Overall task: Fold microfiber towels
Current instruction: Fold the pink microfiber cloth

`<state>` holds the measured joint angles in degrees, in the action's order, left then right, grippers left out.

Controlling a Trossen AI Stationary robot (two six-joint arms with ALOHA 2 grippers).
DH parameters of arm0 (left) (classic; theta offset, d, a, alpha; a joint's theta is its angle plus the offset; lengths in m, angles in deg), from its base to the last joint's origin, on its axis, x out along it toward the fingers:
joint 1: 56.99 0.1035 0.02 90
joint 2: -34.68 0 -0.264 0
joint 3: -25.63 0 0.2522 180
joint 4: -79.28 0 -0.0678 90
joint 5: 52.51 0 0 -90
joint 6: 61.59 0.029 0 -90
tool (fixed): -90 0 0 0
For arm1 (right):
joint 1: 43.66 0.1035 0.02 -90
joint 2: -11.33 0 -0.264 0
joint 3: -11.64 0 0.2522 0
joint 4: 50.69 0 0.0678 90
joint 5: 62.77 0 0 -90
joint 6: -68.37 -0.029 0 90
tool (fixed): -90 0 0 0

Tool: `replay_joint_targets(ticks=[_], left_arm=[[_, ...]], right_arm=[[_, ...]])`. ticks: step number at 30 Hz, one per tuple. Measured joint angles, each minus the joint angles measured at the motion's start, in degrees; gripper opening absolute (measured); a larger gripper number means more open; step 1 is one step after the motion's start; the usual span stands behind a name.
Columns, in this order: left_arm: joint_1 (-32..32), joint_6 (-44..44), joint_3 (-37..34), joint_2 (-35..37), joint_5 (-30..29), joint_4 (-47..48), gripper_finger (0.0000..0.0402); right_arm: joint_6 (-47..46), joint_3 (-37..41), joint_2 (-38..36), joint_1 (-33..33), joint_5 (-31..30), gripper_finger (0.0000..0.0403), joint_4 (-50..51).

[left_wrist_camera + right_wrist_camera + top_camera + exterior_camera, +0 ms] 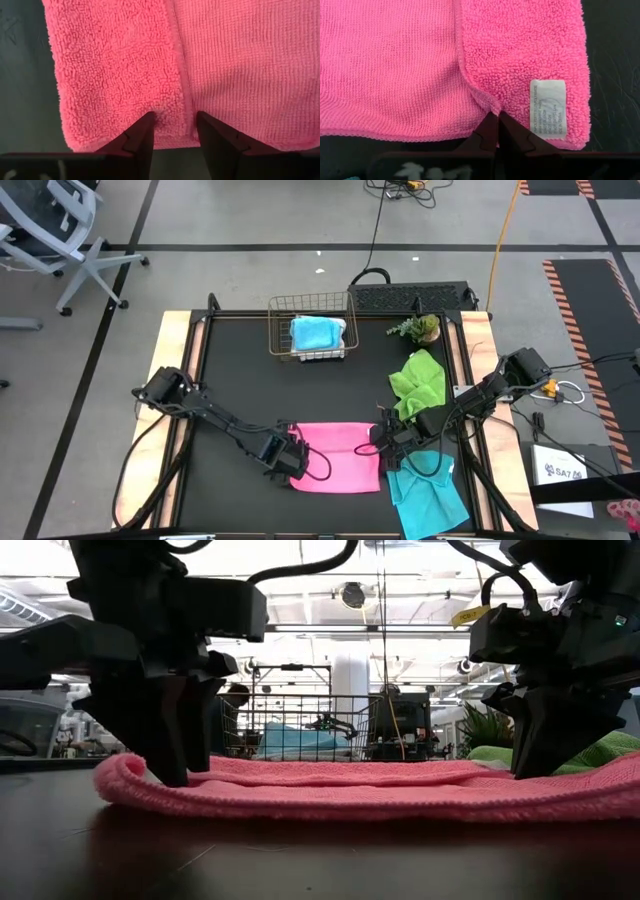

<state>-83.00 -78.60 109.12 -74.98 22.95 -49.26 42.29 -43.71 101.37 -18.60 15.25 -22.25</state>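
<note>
2 tools [290,457] [379,436] low (arms outstretched) at opposite pink towel [338,458] ends

The pink towel [338,457] is laid flat at the front middle of the table, spread wide as a rectangle. Both short ends are seen turned over onto the top, fluffy pile showing on the flaps [115,75] against the finer ribbed weave beside them. A white care label [548,106] is carried on one flap. A lime green towel [420,383] is left crumpled toward the right side, behind the pink one. A cyan towel [428,492] is spread loosely at the front right corner. Another cyan towel [314,332] is bundled in a basket at the back.
</note>
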Motion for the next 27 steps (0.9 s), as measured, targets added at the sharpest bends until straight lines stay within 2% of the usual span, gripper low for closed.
replay_joint_targets(ticks=[4, 13, 27], left_arm=[[0.28, -0.35, 0.0, 0.26, 2.09, 0.14, 0.0119], [0.42, -2.9, 0.0, 0.26, 3.78, 0.16, 0.001], [4.67, -4.33, 0.35, 4.61, 2.58, 2.29, 0.0004]], right_arm=[[0.0, 0.0, 0.0, 0.0, 0.01, 0.0, -0.02], [-0.02, 0.0, -0.09, 0.0, 0.17, 0.0, -0.11], [0.76, 0.11, -5.33, -3.32, 3.64, 0.0, -0.02]])
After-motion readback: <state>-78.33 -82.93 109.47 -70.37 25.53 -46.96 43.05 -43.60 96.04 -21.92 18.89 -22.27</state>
